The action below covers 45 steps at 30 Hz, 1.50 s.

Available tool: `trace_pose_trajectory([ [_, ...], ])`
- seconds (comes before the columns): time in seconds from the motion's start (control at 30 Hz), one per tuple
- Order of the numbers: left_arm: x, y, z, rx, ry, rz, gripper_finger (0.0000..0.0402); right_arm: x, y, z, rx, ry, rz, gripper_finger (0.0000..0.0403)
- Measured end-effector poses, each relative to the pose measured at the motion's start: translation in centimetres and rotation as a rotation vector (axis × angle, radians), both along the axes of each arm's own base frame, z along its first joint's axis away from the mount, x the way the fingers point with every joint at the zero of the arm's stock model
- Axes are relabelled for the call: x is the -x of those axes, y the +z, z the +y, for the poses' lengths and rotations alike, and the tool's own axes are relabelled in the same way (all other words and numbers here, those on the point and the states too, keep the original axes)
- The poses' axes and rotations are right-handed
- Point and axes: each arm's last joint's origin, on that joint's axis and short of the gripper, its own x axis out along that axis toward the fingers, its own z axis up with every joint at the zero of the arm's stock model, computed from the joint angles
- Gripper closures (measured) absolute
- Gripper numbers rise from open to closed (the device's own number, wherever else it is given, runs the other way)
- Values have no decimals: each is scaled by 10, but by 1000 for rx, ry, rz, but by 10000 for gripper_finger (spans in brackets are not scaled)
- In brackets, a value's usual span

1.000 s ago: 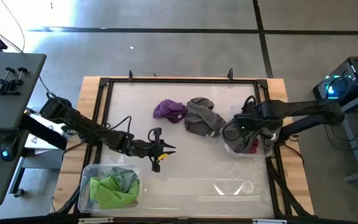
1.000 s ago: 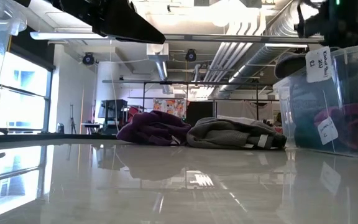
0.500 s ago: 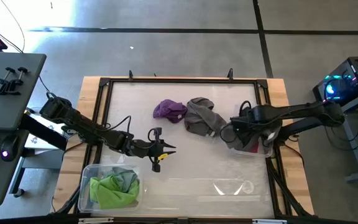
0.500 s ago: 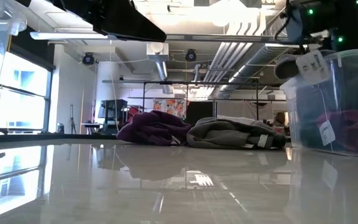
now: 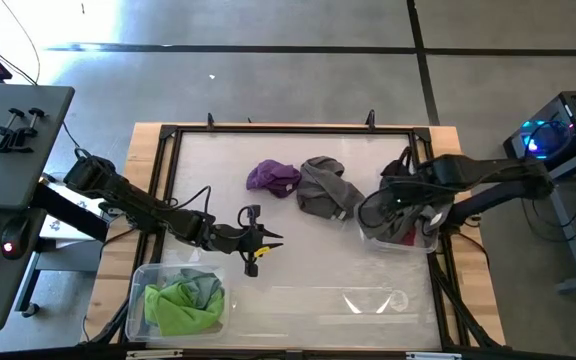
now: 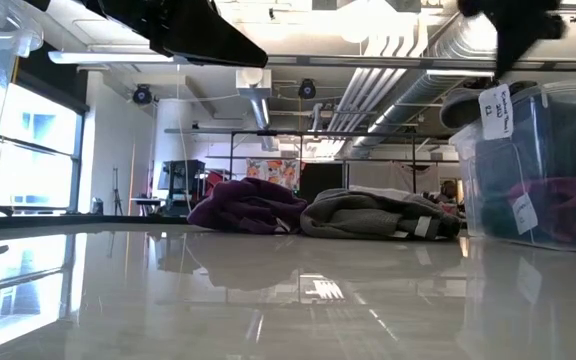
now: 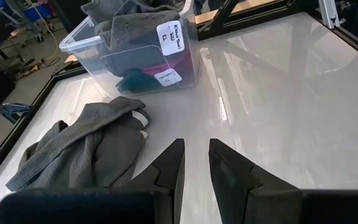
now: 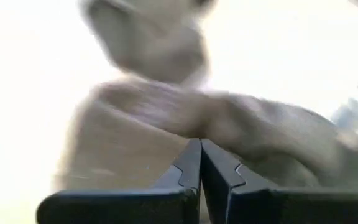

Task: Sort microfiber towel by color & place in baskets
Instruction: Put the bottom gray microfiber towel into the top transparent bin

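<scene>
On the left, the wide basket [image 5: 176,300] stands at the near left corner of the table and holds a lime green towel [image 5: 181,305] with a teal one beside it. The left gripper [image 5: 266,242] waits just beyond this basket, well above the bare table, its fingers a little apart and holding nothing (the left wrist view shows only a narrow gap between them).

In the middle, near the far edge, the purple towel [image 5: 273,177] and the grey towel [image 5: 326,186] lie touching each other, not yet sorted.

On the right, the small basket [image 5: 398,222] already holds dark, grey and magenta cloths. The right gripper [image 8: 200,163] is over this basket, with its fingers closed together; the blurred cloth in front of them does not seem to be pinched, but I cannot tell for sure.

The step in hand looks like leaving this basket. To do it well, the arm should rise straight up, so that no cloth catches on the fingers and the light basket is not dragged. Then it can open over the grey towel and take only one layer, not the purple neighbour.
</scene>
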Motion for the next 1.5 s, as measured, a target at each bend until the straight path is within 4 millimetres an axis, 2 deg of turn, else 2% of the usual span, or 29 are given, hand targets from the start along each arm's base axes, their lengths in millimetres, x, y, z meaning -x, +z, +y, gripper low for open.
trace_pose_trajectory([
  [0.13,0,0,0,0,0,1,342,-21,10,18,-8,213,-219,402],
  [0.2,0,0,0,0,0,1,342,-28,6,26,-34,319,-275,402],
  [0.27,0,0,0,2,-2,2,342,-31,-2,29,-69,349,-277,402],
  [0.5,0,0,-1,10,-21,5,342,-16,-42,21,-89,164,-45,402],
  [0.83,0,0,-1,16,-19,1,342,1,-106,10,-131,15,153,402],
  [0.93,0,1,-1,15,-20,-6,342,5,-116,9,-138,5,188,402],
  [1.07,-1,3,-1,22,-21,-29,342,2,-105,12,-130,29,167,402],
  [1.17,-1,3,-1,23,-21,-32,342,-2,-80,18,-136,54,127,402],
  [1.27,-2,4,-1,25,-21,-36,342,4,-52,21,-131,20,148,402],
  [1.37,-2,4,-1,28,-21,-45,342,18,-28,16,-26,-120,190,402],
  [1.5,-2,4,-1,29,-21,-47,342,20,-17,7,84,-154,63,402],
])
